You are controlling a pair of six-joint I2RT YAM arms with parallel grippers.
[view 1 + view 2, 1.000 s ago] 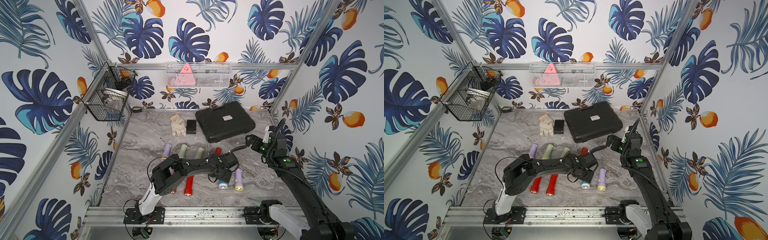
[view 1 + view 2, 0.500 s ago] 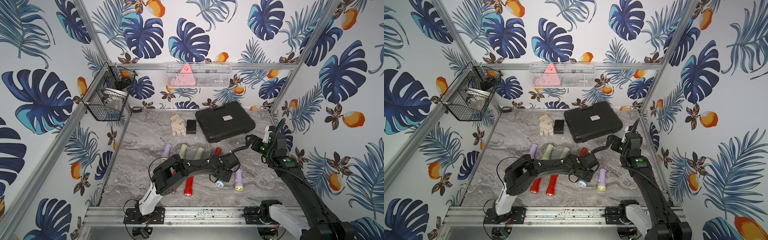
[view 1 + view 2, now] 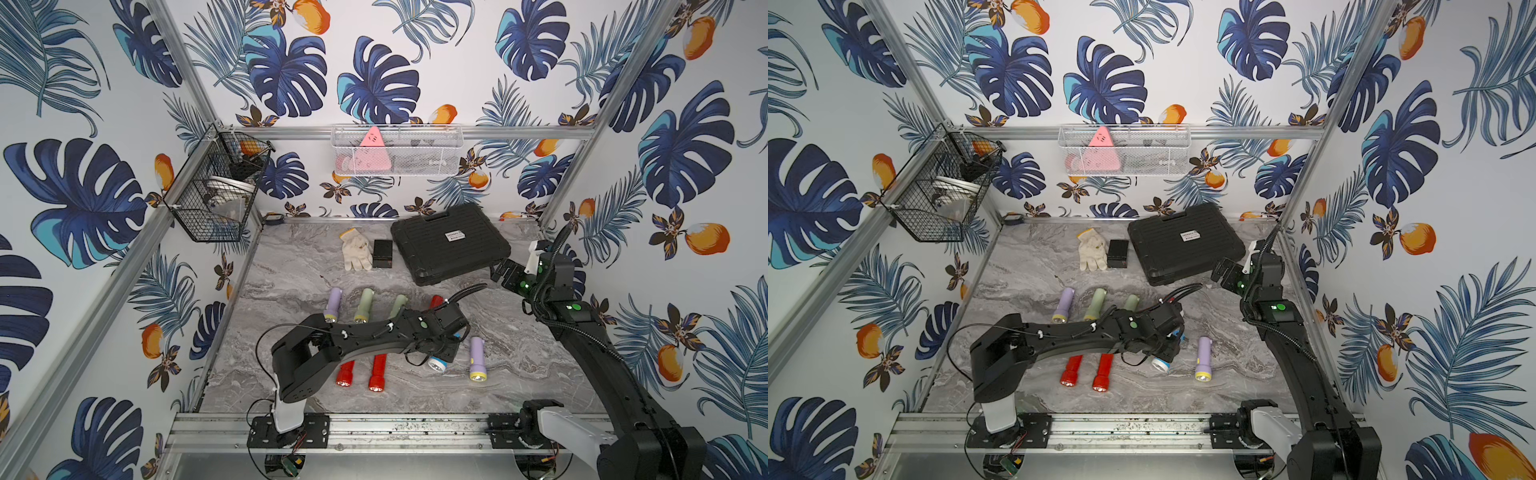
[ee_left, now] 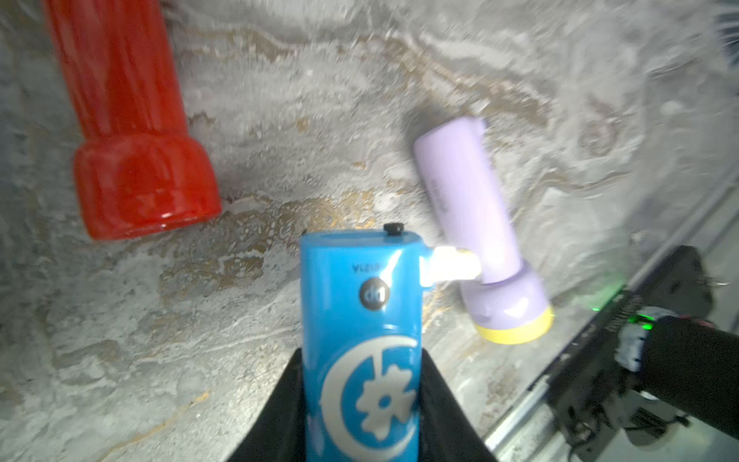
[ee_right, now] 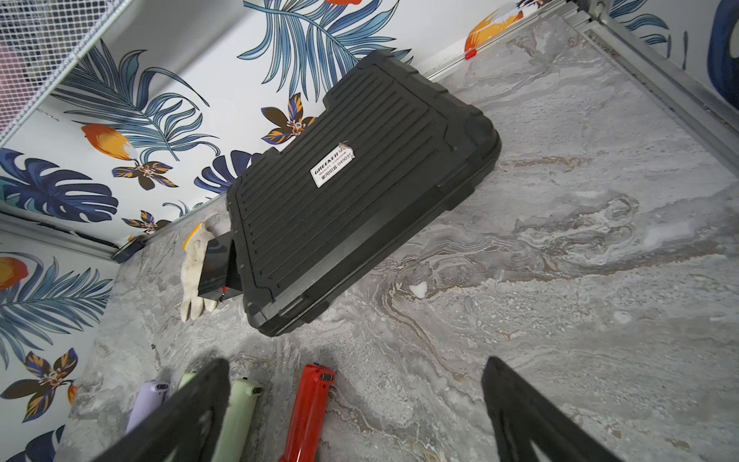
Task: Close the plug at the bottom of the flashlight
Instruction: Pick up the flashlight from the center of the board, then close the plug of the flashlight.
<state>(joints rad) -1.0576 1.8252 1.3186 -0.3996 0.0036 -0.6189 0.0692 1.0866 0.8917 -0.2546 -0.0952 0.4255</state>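
Blue flashlight gripped: my left fingers [image 4: 276,424] are clenched on the one blue flashlight [image 3: 436,365], just below centre in both top views.
My right fingers [image 5: 516,408] are spread and empty. Tabletop [image 3: 291,266]: 3 red flashlights [image 3: 377,370], 2 green ones [image 3: 365,305], 2 purple ones [image 3: 477,361].

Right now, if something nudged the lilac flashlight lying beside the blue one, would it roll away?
Probably, somewhat: the lilac flashlight has a smooth rounded barrel and lies on its side on the flat marble tabletop. Its wider head would likely swing it in a curve, not straight. It looks like rigid plastic, so it should move whole.
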